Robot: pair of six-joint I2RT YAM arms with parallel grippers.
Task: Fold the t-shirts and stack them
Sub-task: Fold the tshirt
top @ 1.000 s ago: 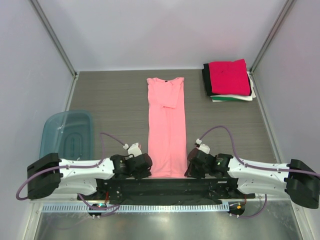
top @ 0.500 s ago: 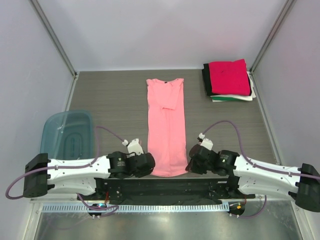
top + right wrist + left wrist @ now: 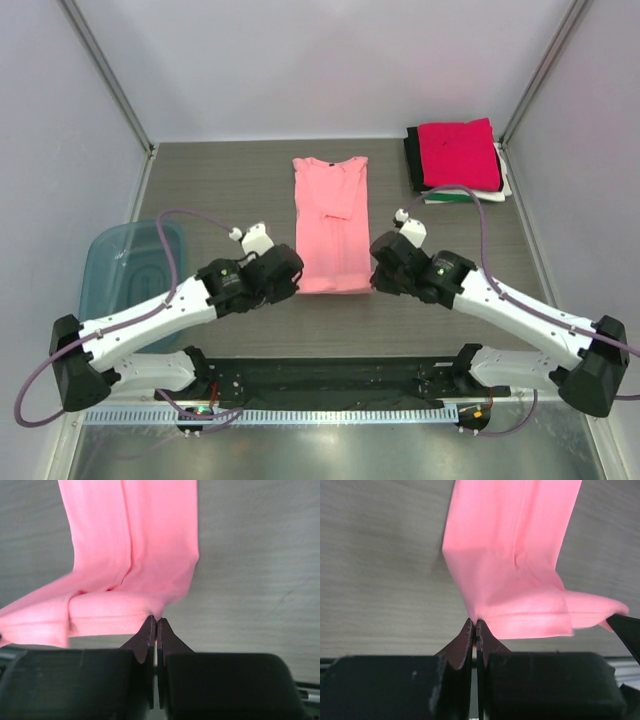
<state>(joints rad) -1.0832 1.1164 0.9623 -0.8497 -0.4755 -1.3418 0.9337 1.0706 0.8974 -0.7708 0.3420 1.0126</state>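
A salmon-pink t-shirt (image 3: 332, 215), folded into a long narrow strip, lies in the middle of the table with its collar at the far end. My left gripper (image 3: 291, 277) is shut on the hem's left corner (image 3: 476, 618). The hem's right corner (image 3: 155, 616) is pinched in my shut right gripper (image 3: 377, 275). Both corners are lifted off the table, so the hem end (image 3: 530, 622) curls up over the shirt's lower part. A stack of folded t-shirts (image 3: 457, 160) sits at the far right: magenta-red on top, then black, white and green edges below.
A translucent blue plastic bin (image 3: 133, 268) stands at the left, beside the left arm. Grey walls with metal posts enclose the table on three sides. The arms' black base rail (image 3: 330, 375) runs along the near edge.
Both grippers closed on the hem corners near the front edge and carried them away from the bases toward the collar. The pink strip now looks shorter, its near end doubled over.
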